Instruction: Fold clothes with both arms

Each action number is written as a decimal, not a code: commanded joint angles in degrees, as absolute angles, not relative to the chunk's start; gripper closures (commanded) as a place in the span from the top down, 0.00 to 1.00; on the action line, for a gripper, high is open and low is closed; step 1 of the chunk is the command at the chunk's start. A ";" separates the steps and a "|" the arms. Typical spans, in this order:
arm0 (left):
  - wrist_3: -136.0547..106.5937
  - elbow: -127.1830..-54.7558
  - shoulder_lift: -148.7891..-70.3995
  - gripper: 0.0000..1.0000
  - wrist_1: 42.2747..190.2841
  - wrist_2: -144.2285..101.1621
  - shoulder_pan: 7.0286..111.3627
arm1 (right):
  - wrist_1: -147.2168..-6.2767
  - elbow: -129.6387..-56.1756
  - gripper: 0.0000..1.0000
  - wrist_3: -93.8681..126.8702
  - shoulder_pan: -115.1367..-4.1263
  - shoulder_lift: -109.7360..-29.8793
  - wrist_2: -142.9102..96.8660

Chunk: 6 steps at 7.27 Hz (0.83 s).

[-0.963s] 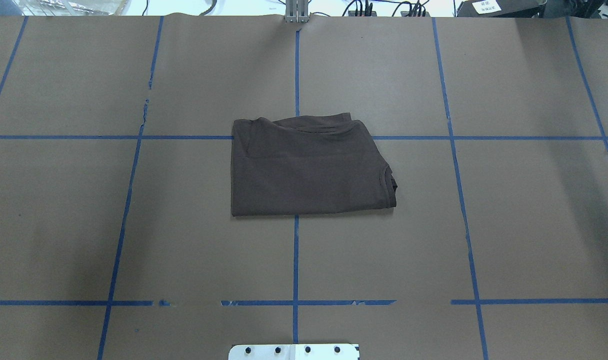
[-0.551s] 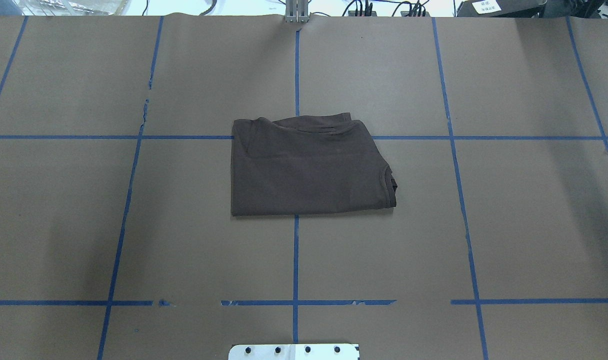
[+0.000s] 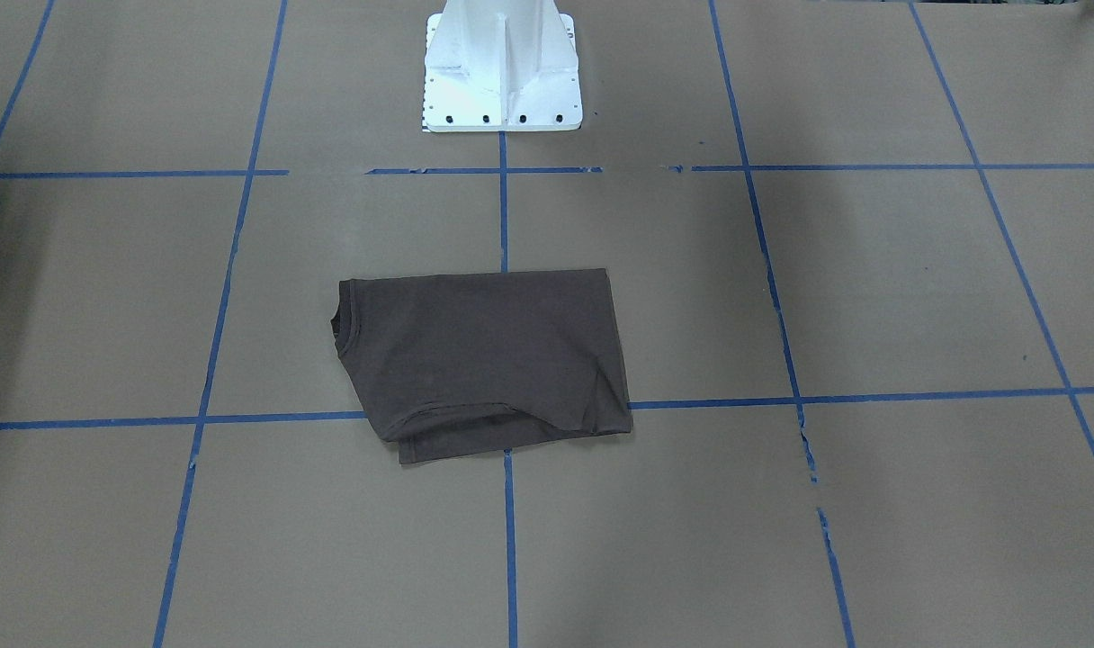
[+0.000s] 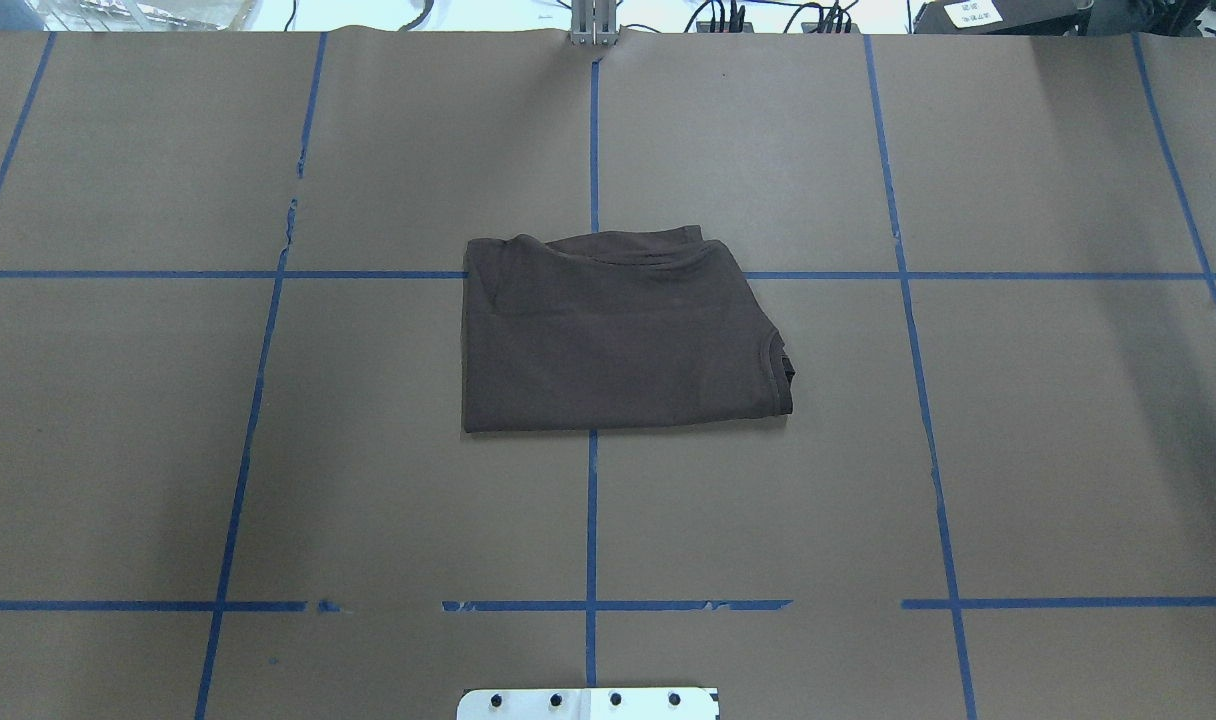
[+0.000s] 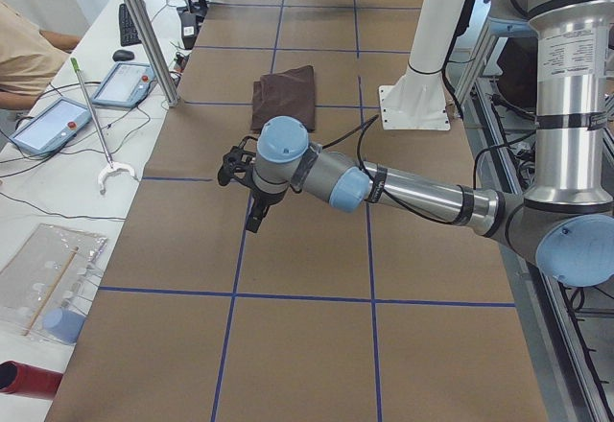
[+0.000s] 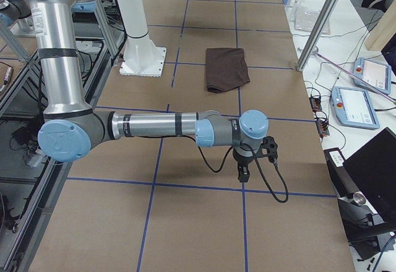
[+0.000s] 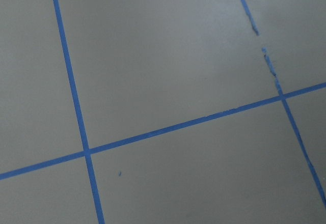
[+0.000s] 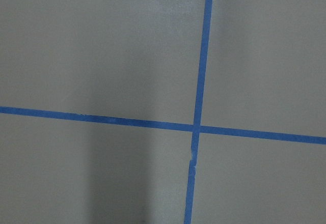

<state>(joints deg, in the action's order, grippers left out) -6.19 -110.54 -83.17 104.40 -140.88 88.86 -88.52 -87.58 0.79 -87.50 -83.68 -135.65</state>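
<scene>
The dark brown T-shirt [image 4: 618, 335] lies folded into a compact rectangle at the table's middle, collar edge to the robot's right; it also shows as the T-shirt [image 3: 484, 355], [image 5: 285, 96], [image 6: 226, 69]. Neither arm touches it. The left arm stretches high over the table's left end, and its gripper [image 5: 257, 219] points down, far from the shirt. The right gripper [image 6: 242, 174] hangs likewise over the right end. Both grippers show only in the side views, so I cannot tell whether they are open or shut. Both wrist views hold only brown paper and blue tape.
The white pedestal base [image 3: 502, 67] stands on the robot's side of the shirt. Blue tape lines grid the brown paper, with a small tear [image 4: 290, 215] at the left. Beyond the far edge stand metal poles [image 5: 144, 34], tablets [image 6: 354, 106] and a seated person [image 5: 24, 58].
</scene>
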 commanded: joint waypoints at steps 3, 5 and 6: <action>-5.80 -112.42 -75.50 1.00 104.33 -140.45 89.39 | -88.51 -88.15 1.00 1.76 -87.63 -83.49 -136.40; -5.71 -111.28 -73.40 1.00 104.33 -137.38 89.38 | -88.42 -87.54 1.00 1.67 -87.54 -83.50 -136.15; -5.71 -109.62 -73.13 1.00 104.24 -137.03 89.38 | -88.24 -87.80 1.00 1.58 -87.54 -83.58 -136.23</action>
